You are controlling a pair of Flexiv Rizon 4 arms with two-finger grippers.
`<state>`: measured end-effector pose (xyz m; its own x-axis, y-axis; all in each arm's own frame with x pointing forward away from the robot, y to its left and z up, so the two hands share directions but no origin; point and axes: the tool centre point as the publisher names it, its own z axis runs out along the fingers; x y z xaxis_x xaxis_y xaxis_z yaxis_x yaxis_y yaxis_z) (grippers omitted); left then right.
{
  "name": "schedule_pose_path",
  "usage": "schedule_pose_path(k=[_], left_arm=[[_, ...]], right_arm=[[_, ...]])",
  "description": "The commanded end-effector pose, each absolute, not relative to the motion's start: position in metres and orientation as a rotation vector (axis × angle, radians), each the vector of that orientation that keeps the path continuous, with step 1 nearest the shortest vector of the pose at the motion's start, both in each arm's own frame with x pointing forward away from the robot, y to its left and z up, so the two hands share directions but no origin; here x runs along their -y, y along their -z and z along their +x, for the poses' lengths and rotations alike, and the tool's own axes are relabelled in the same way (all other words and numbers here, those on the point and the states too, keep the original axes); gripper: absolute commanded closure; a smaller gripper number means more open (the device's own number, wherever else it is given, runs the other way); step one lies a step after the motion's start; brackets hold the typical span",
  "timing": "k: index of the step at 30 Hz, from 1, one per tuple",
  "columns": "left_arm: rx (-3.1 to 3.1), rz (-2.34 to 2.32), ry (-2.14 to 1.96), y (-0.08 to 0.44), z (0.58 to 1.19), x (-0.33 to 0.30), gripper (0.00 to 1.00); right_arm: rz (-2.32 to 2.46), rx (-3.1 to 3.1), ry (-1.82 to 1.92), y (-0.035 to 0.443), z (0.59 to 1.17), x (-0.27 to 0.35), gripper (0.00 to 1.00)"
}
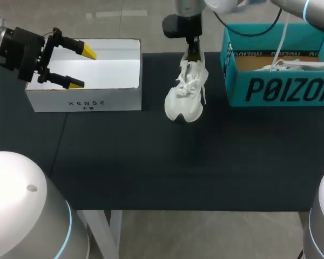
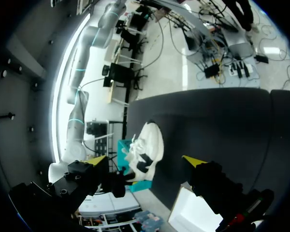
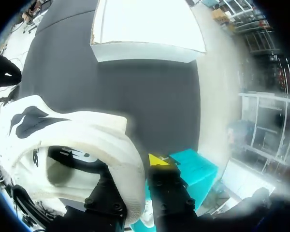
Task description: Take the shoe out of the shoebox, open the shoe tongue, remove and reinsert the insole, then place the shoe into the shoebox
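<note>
The shoe (image 1: 187,94) is near the far edge of the surface (image 1: 167,162), between the white box (image 1: 86,100) and the teal shoebox (image 1: 270,89). The right tool (image 1: 193,53) is clenched on the shoe's heel collar. The left tool (image 1: 82,67) is released, fingers spread, above the white box.

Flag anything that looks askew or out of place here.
Only the white shoe: it hangs over the table, not in the teal shoebox, pinched by its heel collar in the right gripper, laces loose and bunched. Nothing spilled or damaged.
</note>
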<state>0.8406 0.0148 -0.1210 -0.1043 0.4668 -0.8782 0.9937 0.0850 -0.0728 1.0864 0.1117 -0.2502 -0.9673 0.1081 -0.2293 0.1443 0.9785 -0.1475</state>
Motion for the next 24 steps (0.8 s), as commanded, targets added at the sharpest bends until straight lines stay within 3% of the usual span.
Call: schedule_pose_path(k=[1, 24], left_arm=[[-1.666, 1.465, 0.953, 0.121, 0.841, -0.015, 0.00], [-1.666, 1.465, 0.953, 0.121, 0.841, -0.015, 0.00]], right_arm=[[0.246, -2.891, 0.243, 0.226, 1.089, -0.102, 1.00], [0.396, -2.844, 0.156, 0.214, 1.093, -0.089, 1.00]])
